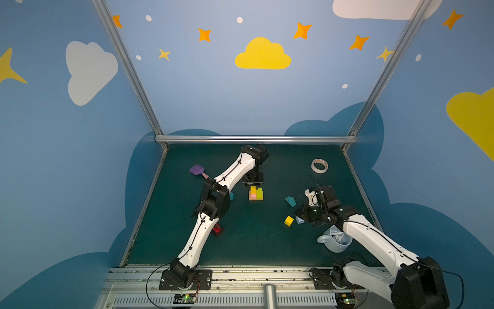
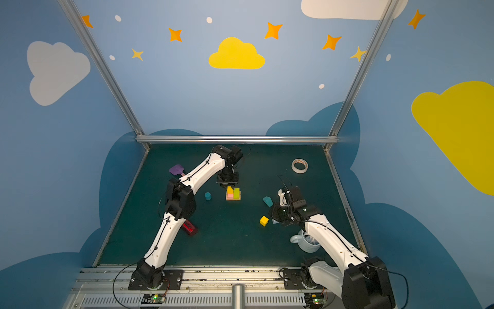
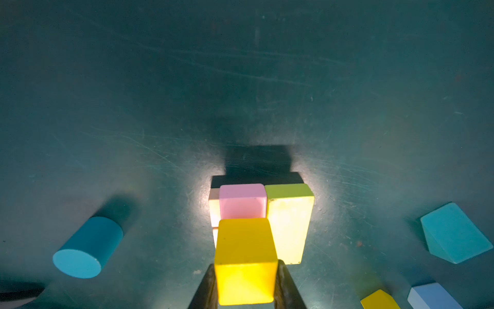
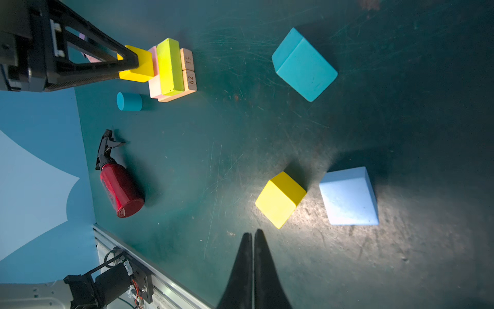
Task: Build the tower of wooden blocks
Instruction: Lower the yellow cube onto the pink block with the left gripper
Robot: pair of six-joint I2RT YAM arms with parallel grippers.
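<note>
Left wrist view: my left gripper (image 3: pixel 246 283) pinches one yellow cube (image 3: pixel 244 240) at the stack (image 1: pixel 255 197) of pink slab (image 3: pixel 242 202), lime slab (image 3: pixel 290 222), two tan bars (image 4: pixel 188 71). Right of it, open mat (image 1: pixel 267 222) holds three loose blocks (image 4: pixel 280 199); one cylinder (image 4: pixel 129 101) lies left. My right gripper (image 4: pixel 252 235) is closed, empty.

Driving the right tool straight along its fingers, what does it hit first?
The right tool likely meets bare mat first; the loose yellow cube sits just beside that line and might be clipped.
</note>
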